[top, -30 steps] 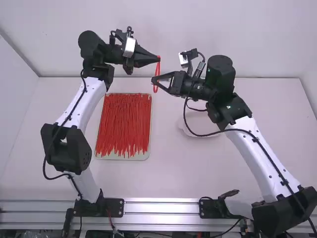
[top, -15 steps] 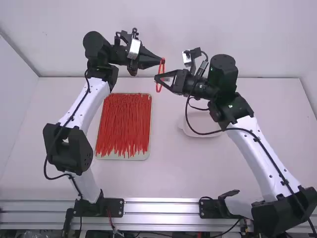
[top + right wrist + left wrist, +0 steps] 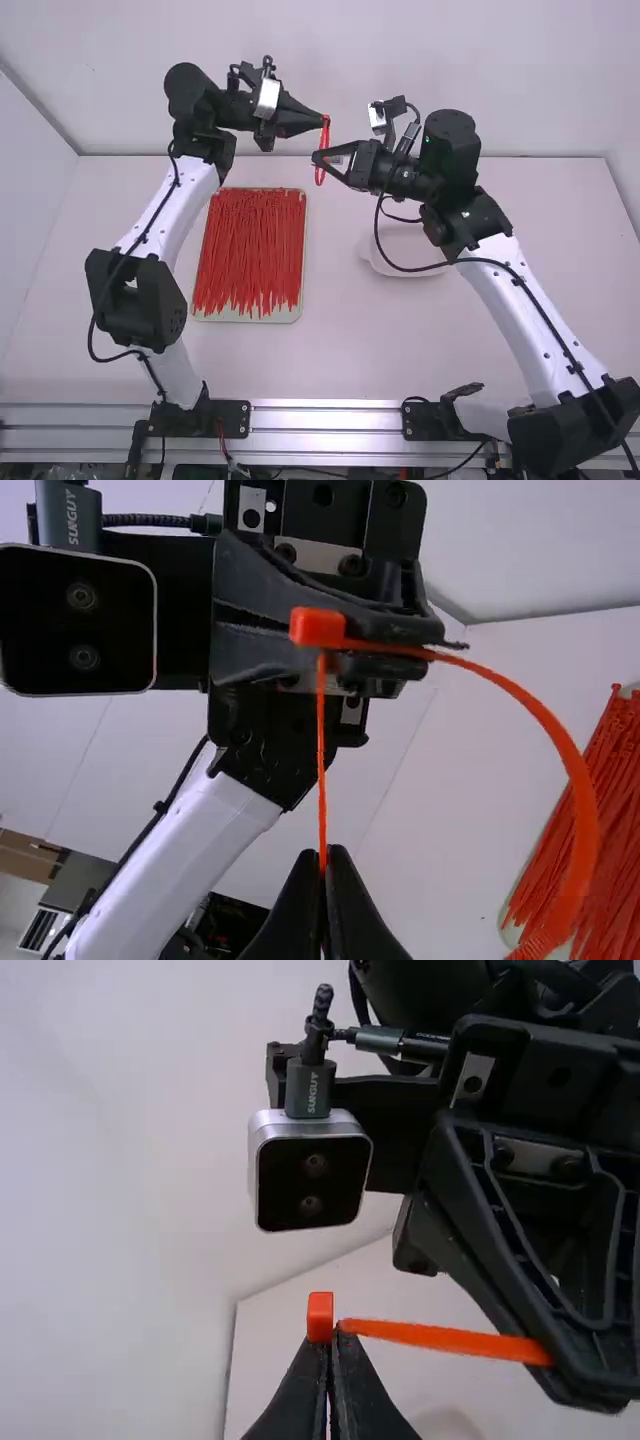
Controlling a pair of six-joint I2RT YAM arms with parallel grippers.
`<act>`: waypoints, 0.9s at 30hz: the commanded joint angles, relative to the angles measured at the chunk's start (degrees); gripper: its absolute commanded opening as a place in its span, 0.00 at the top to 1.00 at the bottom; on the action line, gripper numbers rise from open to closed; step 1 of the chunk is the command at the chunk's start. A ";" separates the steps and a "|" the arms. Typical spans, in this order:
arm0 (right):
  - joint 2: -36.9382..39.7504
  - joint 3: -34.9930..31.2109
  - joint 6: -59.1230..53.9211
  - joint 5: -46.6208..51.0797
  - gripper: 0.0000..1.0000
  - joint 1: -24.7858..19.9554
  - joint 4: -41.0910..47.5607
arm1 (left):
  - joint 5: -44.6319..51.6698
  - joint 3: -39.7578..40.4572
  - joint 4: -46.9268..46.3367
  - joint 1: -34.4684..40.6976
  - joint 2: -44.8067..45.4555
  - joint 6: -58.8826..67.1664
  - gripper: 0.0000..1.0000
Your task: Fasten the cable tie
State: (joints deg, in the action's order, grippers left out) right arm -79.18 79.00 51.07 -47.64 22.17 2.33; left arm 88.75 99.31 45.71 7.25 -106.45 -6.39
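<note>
1. White walls close off the far side of a white bench (image 3: 480, 330), and both arms rise from its near edge.
2. On the left half of the bench lies a flat, pale tray (image 3: 250, 316) with rounded corners. It holds a thick layer of red cable ties (image 3: 250, 250), laid side by side with their lengths running near to far and covering almost the whole tray.
3. Right of the tray, well apart from it, sits a low white dish-like object (image 3: 400, 266). What it contains cannot be made out, as the right arm's cable crosses it.
4. One red cable tie (image 3: 319, 165) is held in the air above the far edge of the bench, beyond the tray's far right corner, between the two end effectors.
5. The left end effector (image 3: 322, 121) points to the right. Its fingers are pressed together on the tie just beside the square head (image 3: 320, 1317), and the strap (image 3: 440, 1341) runs off toward the other arm.
6. The right end effector (image 3: 316, 157) points left, tip close to the left one. Its fingers (image 3: 322, 865) are pinched closed on the thin tail, which runs straight from the head (image 3: 318, 628) to them.
7. From the head the broader strap bows out in a curve (image 3: 570, 770).
</note>
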 commanded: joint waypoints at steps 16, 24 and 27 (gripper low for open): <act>-0.24 -0.33 1.03 -0.57 1.00 -0.07 -0.22 | 0.83 -0.37 1.75 0.66 -0.22 0.26 0.98; -0.24 -0.33 0.15 -0.52 1.00 -0.07 -0.22 | 0.94 -0.37 1.31 0.63 -0.22 0.26 0.98; -0.24 -0.33 0.15 -0.55 1.00 0.04 -0.46 | 0.85 -0.37 1.44 0.63 -0.22 0.24 0.98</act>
State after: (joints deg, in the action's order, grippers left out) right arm -79.18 79.00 51.86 -47.68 22.17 2.31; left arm 88.95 99.31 46.81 7.51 -106.45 -6.17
